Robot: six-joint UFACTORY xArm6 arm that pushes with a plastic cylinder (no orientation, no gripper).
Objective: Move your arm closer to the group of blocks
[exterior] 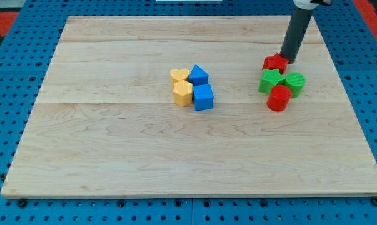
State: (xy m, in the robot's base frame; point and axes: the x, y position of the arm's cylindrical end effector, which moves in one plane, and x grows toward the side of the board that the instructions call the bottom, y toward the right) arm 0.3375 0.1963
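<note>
Camera view, and here's the board (113,156): pale wood planks, lying on a blue pegged surface. Two clusters sit on it.

The nearer cluster to me is on the view's right: a red star-like block (275,62) at the top, a green star-like block (271,80) below it, a green rounded block (295,82) just to the view's right of that, and a red cylinder (279,98) at the bottom, tucked against both greens. All four are packed tight, touching or nearly so.

My tip (286,61) comes down from the view's top right, the dark rod leaning slightly, and its end sits right at the upper right edge of the red star-like block, touching it or just beside it; I cannot tell which. I carry no jaws, only this plain rod, so there is nothing spread or pinching.

Well apart, near the board's middle, is the second cluster: a yellow heart-shaped block (179,75) above a yellow block (182,93), with a blue pointed block (199,75) above a blue cube (203,97) to their right. Those four also press together. Open wood lies between the two clusters.
</note>
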